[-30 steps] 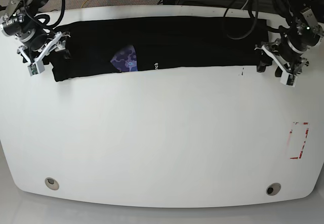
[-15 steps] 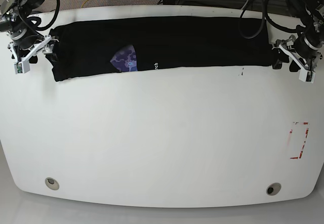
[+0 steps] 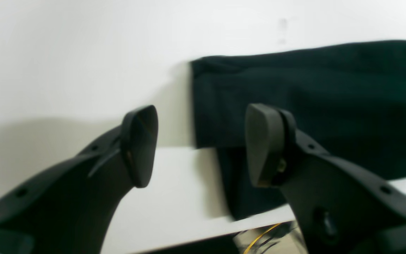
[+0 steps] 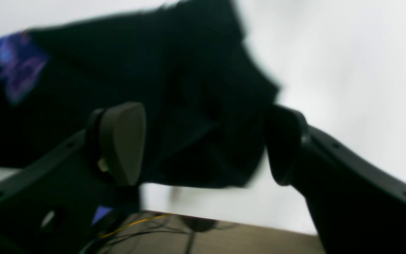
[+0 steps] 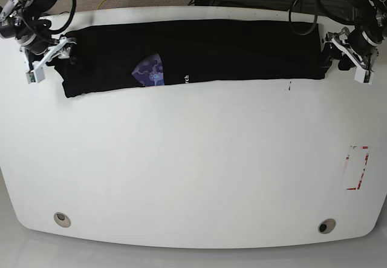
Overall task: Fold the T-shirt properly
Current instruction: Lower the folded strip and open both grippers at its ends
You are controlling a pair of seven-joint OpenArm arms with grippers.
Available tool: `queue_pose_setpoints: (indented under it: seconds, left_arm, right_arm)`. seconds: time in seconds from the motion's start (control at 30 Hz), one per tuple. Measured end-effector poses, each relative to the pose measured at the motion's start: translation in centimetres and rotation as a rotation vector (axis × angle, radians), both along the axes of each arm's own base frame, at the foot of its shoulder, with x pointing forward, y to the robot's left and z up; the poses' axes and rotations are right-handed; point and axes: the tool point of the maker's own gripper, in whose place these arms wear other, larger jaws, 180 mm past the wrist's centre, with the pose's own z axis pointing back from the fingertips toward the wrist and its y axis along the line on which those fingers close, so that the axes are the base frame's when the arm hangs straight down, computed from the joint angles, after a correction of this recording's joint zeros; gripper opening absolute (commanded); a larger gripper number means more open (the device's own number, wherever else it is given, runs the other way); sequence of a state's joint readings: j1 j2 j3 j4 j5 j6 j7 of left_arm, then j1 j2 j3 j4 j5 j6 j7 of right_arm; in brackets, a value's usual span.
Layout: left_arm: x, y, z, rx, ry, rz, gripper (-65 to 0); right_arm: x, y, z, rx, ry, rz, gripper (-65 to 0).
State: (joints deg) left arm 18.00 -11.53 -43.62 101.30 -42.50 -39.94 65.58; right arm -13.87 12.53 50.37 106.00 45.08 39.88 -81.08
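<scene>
1. At the far left of the base view, the right gripper (image 5: pixel 47 60) hovers at the left end of the T-shirt (image 5: pixel 199 53). Its jaws are spread apart and hold nothing. The right wrist view shows the two pads on either side of a bunched corner of black cloth without closing on it, probably lined up for a pinch.

2. The T-shirt lies as a long, narrow black band across the far edge of the white table (image 5: pixel 193 171). It appears already folded lengthwise, which would explain its strip shape. Its far edge sits near the table's back rim.

3. A small purple-blue graphic (image 5: pixel 149 71) peeks out along the band's near edge, left of centre, with a sliver of white lettering just beside it.

4. At the far right, the left gripper (image 5: pixel 347 55) sits at the shirt's other end, jaws parted and empty. The left wrist view shows the squared cloth edge lying flat between the pads.

5. With a gripper at each end, the likely next step is grasping both ends to fold the strip across.

6. A red-marked patch (image 5: pixel 357 168) lies on the table's right side, well apart from the shirt.
</scene>
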Motion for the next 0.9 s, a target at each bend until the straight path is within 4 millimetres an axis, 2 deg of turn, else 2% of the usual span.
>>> queue_pose_setpoints:
  seconds: [0.1,0.2,0.23,0.33,0.47,0.77,0.9]
  left_arm:
    - [-0.1,0.7,0.9,-0.051,-0.051,0.045,-26.1]
    - [-0.6,1.0,0.8,-0.123,-0.065,0.075,-21.1]
    - [-0.8,0.8,0.3,-0.157,-0.061,0.082,-20.0]
    - [-1.6,0.6,-1.0,-0.202,-0.019,0.097,-17.6]
    - [-1.8,0.6,-1.5,-0.226,-0.012,0.111,-17.2]
    - [-2.3,0.7,-3.5,-0.283,0.029,0.148,-17.6]
    - [-2.0,-0.4,-4.3,-0.308,0.050,0.126,-17.8]
  right_arm:
    - [-0.6,1.7,-0.9,0.047,0.019,0.035,-38.4]
    - [-1.3,3.3,-2.3,0.078,0.070,0.084,-47.6]
    - [-1.5,3.8,-2.8,0.096,0.084,0.094,-48.8]
    - [-1.6,4.7,-4.0,0.148,0.085,0.090,-48.4]
    - [-2.5,4.8,-6.1,0.202,0.146,0.081,-47.7]
    - [-1.3,5.3,-6.3,0.219,0.120,0.124,-48.0]
    - [-1.2,5.3,-6.3,0.219,0.118,0.124,-48.0]
